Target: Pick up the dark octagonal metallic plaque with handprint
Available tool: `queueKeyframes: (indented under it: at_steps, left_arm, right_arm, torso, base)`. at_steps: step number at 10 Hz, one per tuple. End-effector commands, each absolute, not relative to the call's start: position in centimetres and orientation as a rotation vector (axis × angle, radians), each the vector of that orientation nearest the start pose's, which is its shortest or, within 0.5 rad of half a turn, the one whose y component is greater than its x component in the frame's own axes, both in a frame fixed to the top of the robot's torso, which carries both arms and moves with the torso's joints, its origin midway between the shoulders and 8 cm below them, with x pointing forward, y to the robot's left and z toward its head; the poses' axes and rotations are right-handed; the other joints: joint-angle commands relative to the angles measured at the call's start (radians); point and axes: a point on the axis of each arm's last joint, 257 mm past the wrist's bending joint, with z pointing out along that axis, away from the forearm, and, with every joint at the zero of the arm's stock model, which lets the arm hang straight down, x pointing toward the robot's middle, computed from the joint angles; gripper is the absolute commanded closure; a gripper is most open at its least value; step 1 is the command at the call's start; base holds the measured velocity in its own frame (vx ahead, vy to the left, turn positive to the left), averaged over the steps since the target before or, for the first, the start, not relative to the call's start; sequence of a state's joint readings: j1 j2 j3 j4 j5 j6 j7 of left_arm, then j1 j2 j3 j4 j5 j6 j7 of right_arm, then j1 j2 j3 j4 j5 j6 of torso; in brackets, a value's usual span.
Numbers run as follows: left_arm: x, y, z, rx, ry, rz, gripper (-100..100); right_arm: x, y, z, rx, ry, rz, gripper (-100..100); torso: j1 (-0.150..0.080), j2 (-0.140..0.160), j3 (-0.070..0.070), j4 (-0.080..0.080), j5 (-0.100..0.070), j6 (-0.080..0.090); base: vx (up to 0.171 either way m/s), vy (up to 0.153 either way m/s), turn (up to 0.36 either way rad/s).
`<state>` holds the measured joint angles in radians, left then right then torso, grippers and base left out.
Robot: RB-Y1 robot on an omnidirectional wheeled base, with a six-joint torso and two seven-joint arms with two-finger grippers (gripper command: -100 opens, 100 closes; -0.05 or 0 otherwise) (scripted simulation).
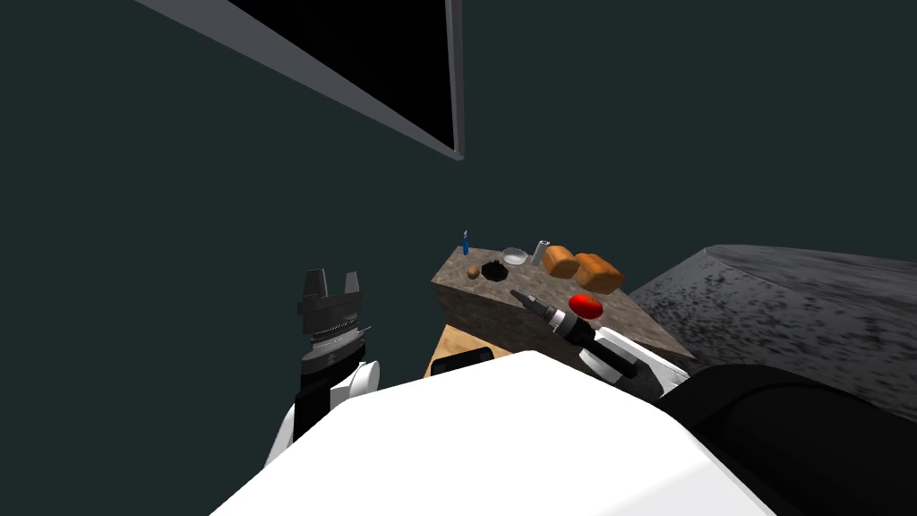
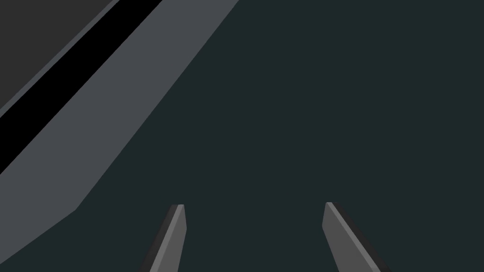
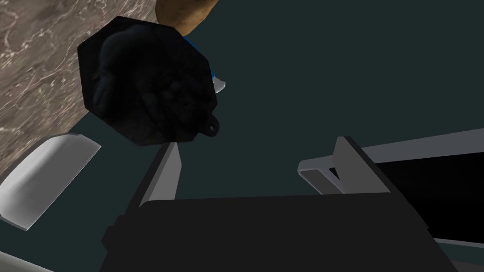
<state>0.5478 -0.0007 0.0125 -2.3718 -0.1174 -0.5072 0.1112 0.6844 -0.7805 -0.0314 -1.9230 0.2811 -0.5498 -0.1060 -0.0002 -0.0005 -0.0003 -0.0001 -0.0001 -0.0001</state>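
Observation:
The dark octagonal plaque [image 1: 494,269] lies on the stone-patterned counter [image 1: 501,313], near its far left corner. My right arm reaches over the counter, and my right gripper [image 1: 517,294] is just short of the plaque. In the right wrist view the plaque [image 3: 146,85] is black with a small loop on its rim and a faint relief. It sits just beyond the tip of one finger [image 3: 163,172], not between the two. The right gripper [image 3: 257,151] is open and holds nothing. My left gripper [image 1: 331,282] is raised at the left, away from the counter, and it is open [image 2: 255,208].
On the counter are a small brown ball [image 1: 473,271], a blue item [image 1: 465,242], a glass dish [image 1: 514,256], a grey cylinder [image 1: 540,252], two bread loaves [image 1: 582,267] and a red tomato [image 1: 586,305]. A dark speckled surface [image 1: 788,305] lies to the right.

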Motion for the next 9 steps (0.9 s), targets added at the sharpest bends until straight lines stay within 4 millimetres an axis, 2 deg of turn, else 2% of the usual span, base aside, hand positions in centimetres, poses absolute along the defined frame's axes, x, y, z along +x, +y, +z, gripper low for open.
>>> queueKeyframes:
  at_steps: [1, 2, 3, 4, 5, 6, 8, 9]
  left_arm:
    - [32.3, 26.9, 5.0, -0.579, 0.619, -1.314, 0]
    - [32.3, 26.9, 5.0, -0.579, 0.619, -1.314, 0]
    - [32.3, 26.9, 5.0, -0.579, 0.619, -1.314, 0]
    - [32.3, 26.9, 5.0, -0.579, 0.619, -1.314, 0]
    - [32.3, 26.9, 5.0, -0.579, 0.619, -1.314, 0]
    - [32.3, 26.9, 5.0, -0.579, 0.619, -1.314, 0]
    - [32.3, 26.9, 5.0, -0.579, 0.619, -1.314, 0]
    - [32.3, 26.9, 5.0, -0.579, 0.619, -1.314, 0]
  right_arm:
    - [32.4, -31.5, -21.5, 0.221, 1.739, 0.905, -100]
    - [31.6, -32.4, -23.2, 0.225, 1.796, 0.889, -100]
    - [31.6, -32.5, -23.1, 0.196, 1.818, 0.88, -100]
    - [30.7, -33.5, -24.6, 0.197, 1.875, 0.864, -100]
    - [30.7, -33.7, -24.6, 0.169, 1.895, 0.855, -100]
    - [29.8, -34.6, -25.9, 0.173, 1.947, 0.84, -100]
    - [29.8, -34.9, -25.8, 0.135, 1.973, 0.827, -100]
    - [29.0, -36.0, -26.9, 0.126, 2.031, 0.807, -100]
  torso:
    - [0.0, 0.0, 0.0, 0.0, 0.0, 0.0]
    - [0.0, 0.0, 0.0, 0.0, 0.0, 0.0]
    - [0.0, 0.0, 0.0, 0.0, 0.0, 0.0]
    - [0.0, 0.0, 0.0, 0.0, 0.0, 0.0]
    - [0.0, 0.0, 0.0, 0.0, 0.0, 0.0]
    - [0.0, 0.0, 0.0, 0.0, 0.0, 0.0]
    - [0.0, 0.0, 0.0, 0.0, 0.0, 0.0]
    - [0.0, 0.0, 0.0, 0.0, 0.0, 0.0]
  base:
    - [0.006, -0.004, 0.056]
    - [0.007, -0.005, 0.095]
    - [0.008, -0.006, 0.054]
    - [0.006, -0.007, 0.128]
    - [0.005, -0.009, 0.055]
    - [0.007, -0.007, 0.119]
    - [0.003, -0.004, 0.031]
    - [0.002, -0.002, 0.137]
